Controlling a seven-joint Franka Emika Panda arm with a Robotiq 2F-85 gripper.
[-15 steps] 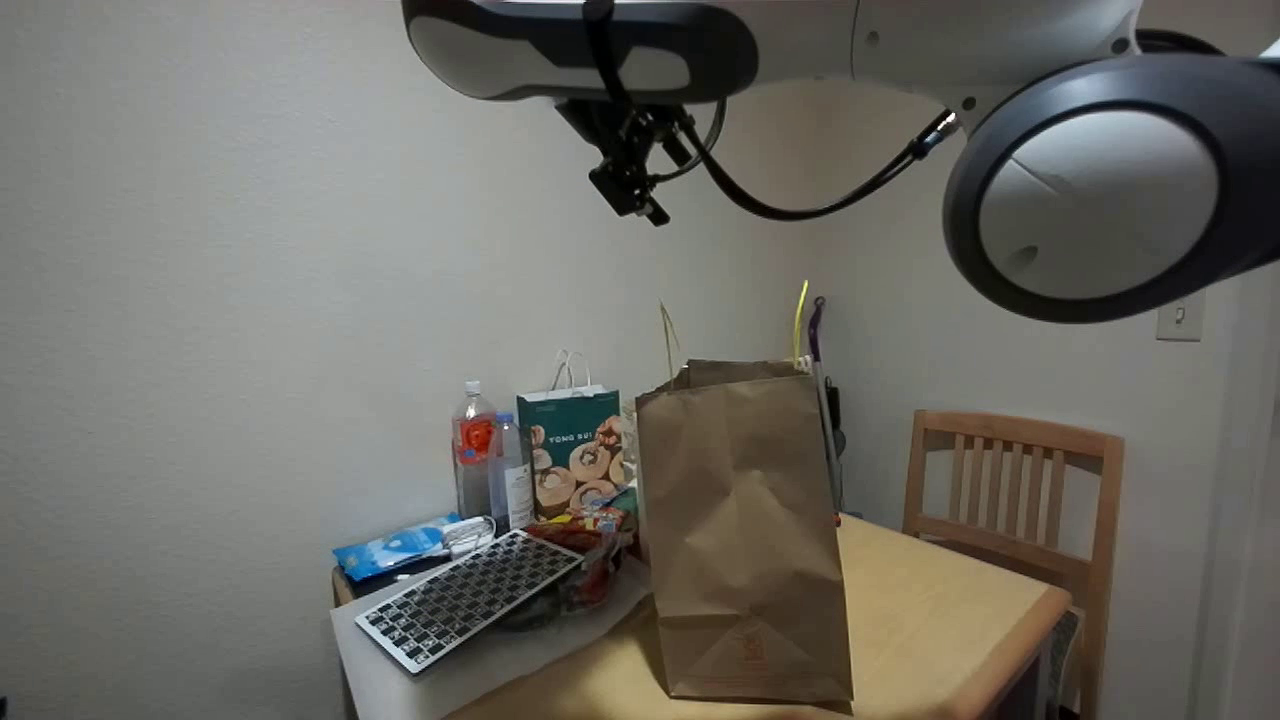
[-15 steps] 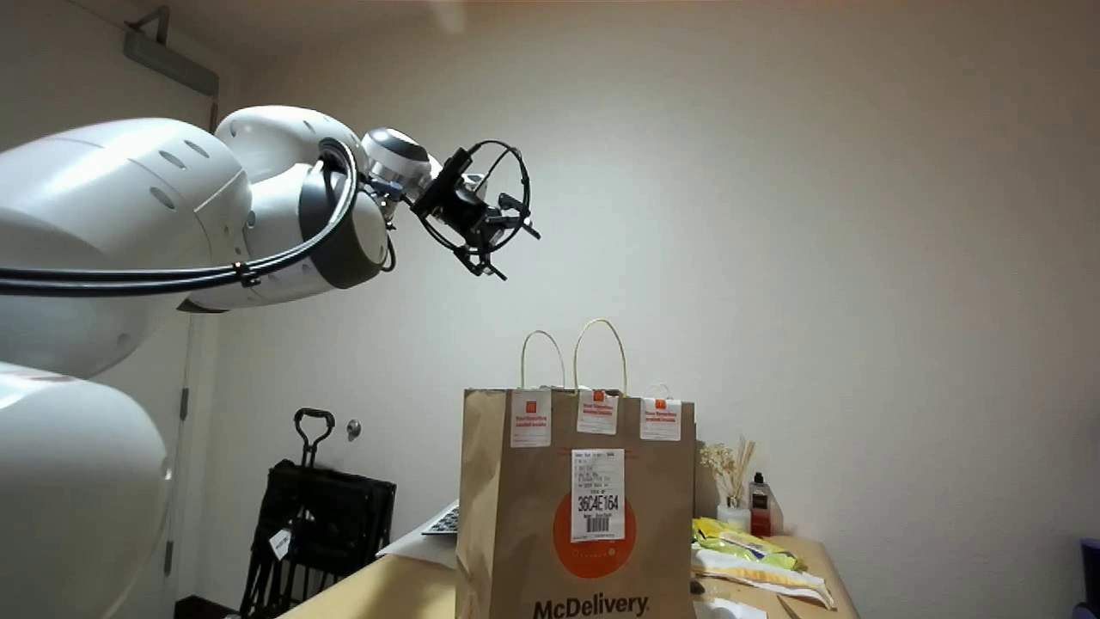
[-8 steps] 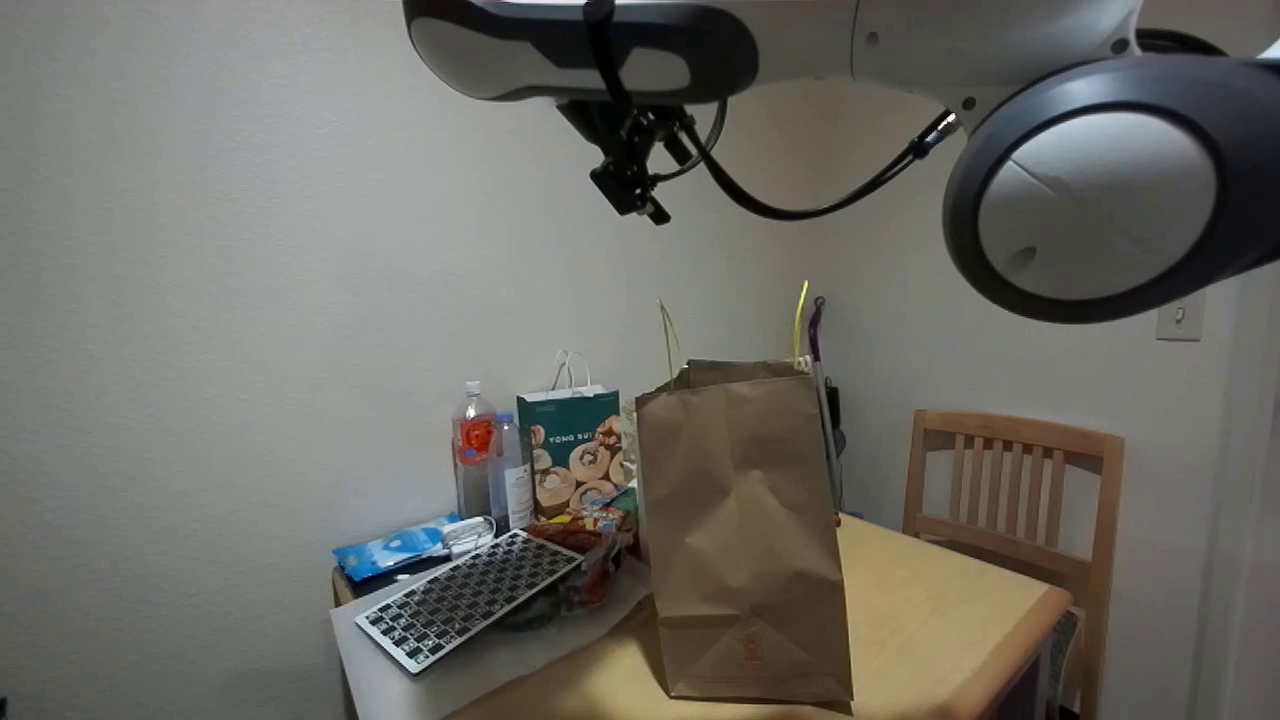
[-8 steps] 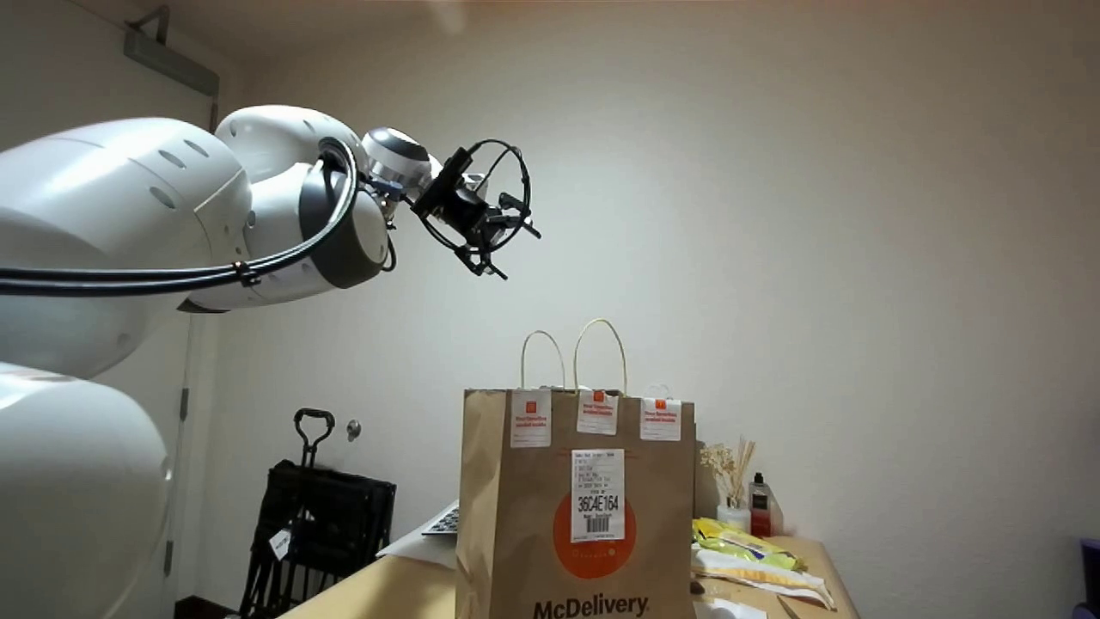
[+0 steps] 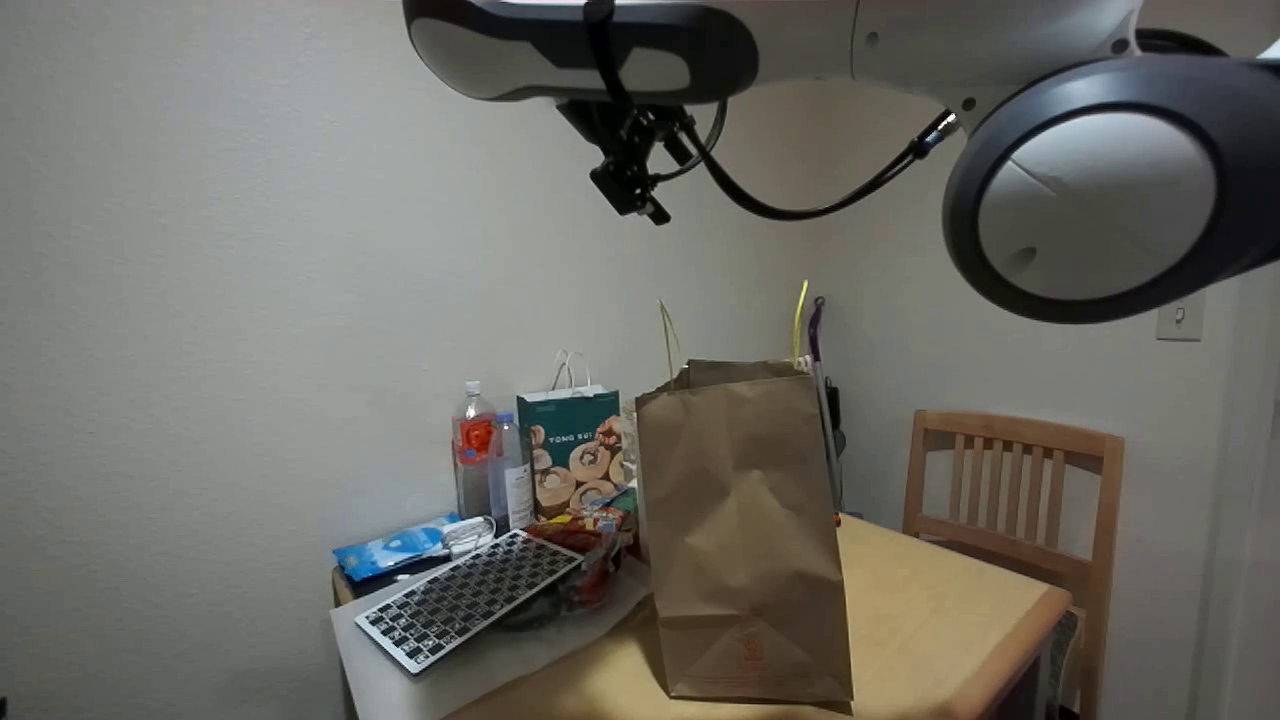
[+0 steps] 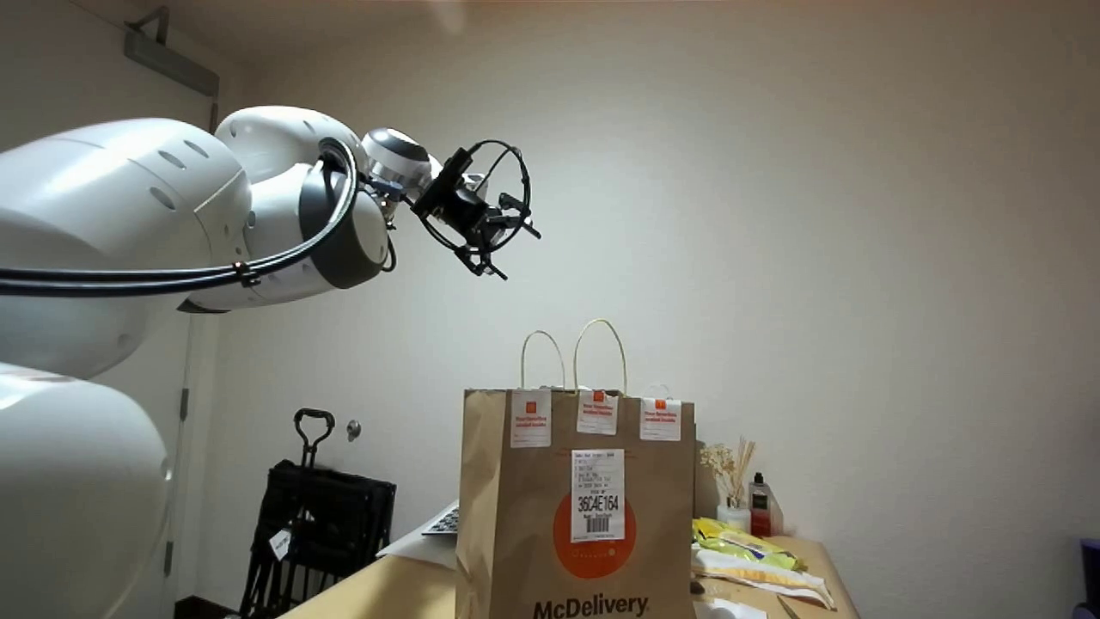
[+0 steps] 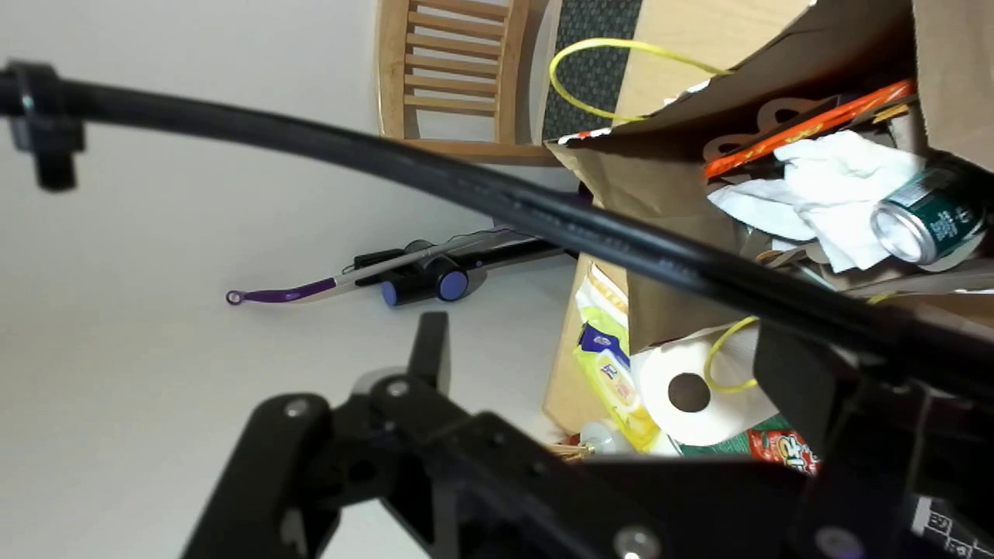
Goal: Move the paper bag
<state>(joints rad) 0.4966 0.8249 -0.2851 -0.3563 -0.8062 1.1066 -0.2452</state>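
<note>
The brown paper bag point(image 5: 745, 540) stands upright on the table in both exterior views. Its face with the orange McDelivery print and white stickers point(image 6: 533, 533) shows in an exterior view, with two thin handles point(image 6: 600, 321) standing up. In the wrist view I look down into the open bag point(image 7: 652, 182); a can, white napkins and an orange strip lie inside. My gripper point(image 6: 520, 255) is in the air above the bag's top and handles, apart from them. Its fingers are wide apart with nothing between them, as the wrist view point(image 7: 608, 345) also shows.
A keyboard point(image 5: 470, 600), bottles point(image 5: 475, 450) and a green printed carton bag point(image 5: 575, 450) stand beside the bag on the table point(image 5: 930, 600). A paper roll point(image 7: 714, 400) and wipes pack point(image 7: 613, 380) lie close by. A chair point(image 5: 1020, 490) is behind.
</note>
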